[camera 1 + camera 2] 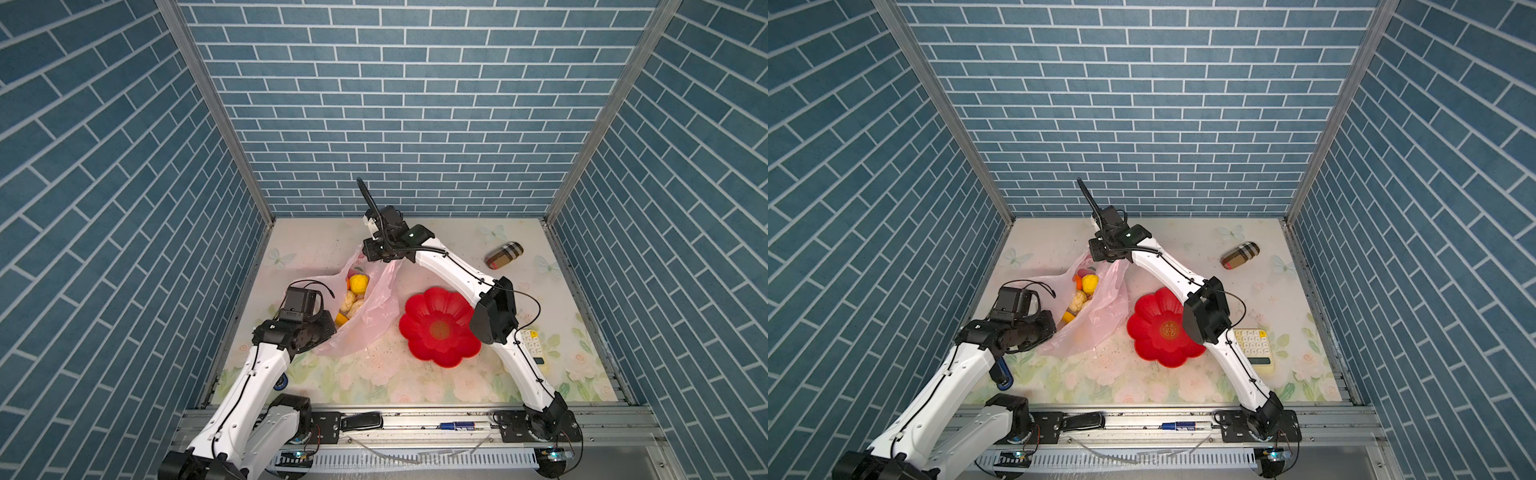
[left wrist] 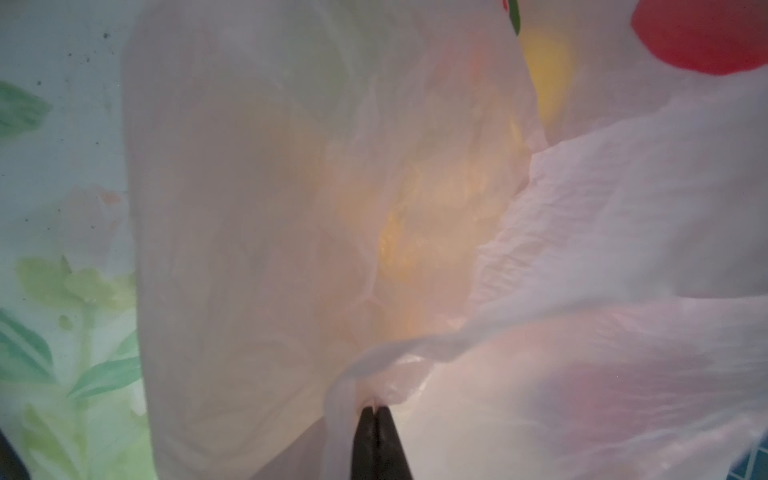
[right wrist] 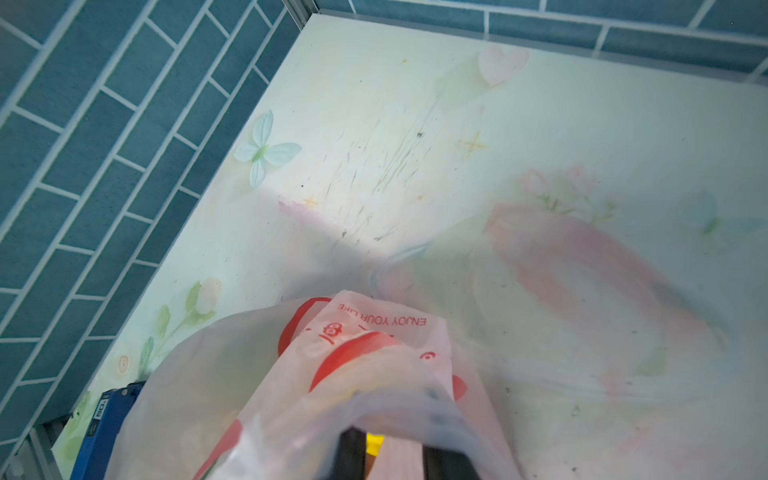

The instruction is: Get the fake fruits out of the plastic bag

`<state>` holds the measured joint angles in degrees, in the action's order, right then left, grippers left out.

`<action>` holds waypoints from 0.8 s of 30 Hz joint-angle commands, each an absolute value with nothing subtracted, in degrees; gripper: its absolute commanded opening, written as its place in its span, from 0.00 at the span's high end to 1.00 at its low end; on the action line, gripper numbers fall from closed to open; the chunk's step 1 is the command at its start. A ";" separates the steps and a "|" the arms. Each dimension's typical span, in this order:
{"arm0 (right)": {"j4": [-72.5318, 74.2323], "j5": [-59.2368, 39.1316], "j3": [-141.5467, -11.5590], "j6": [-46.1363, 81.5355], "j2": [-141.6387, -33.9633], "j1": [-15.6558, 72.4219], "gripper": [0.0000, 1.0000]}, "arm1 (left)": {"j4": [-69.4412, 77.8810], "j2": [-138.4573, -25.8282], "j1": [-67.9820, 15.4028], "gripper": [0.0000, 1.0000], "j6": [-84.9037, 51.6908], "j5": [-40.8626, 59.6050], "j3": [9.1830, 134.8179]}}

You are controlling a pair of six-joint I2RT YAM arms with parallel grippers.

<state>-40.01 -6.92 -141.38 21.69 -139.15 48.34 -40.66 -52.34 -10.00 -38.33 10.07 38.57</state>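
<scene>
Pale-pink plastic bag (image 1: 376, 320) lies on the floral surface (image 1: 415, 374) beside the red dish (image 1: 419, 307), its mouth pulled open. The left gripper (image 2: 376, 413) is clenched on its near rim, and the right gripper (image 3: 395, 455) is open at the far edge, with film draped over its fingers. The fake fruits (image 1: 358, 284) sit inside.
</scene>
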 commanded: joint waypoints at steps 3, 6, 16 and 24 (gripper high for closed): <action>-44.54 -9.58 -135.02 17.88 -133.94 50.31 0.73 | -34.59 -54.80 -10.37 1.00 -42.47 6.26 41.34; -40.71 -8.95 -124.38 19.14 -126.87 53.48 0.72 | -33.15 -56.11 -10.37 1.00 -42.68 5.97 42.61; -31.34 -10.07 -101.98 26.74 -117.05 60.86 0.73 | -31.64 -57.01 -10.53 1.00 -41.89 6.06 43.36; -28.97 -13.83 -88.28 30.75 -112.66 63.61 0.76 | -31.32 -55.10 -10.59 1.00 -42.71 5.14 40.18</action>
<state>-30.55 -11.53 -91.83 27.24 -116.22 62.61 -31.51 -56.27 -10.17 -42.28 6.48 41.74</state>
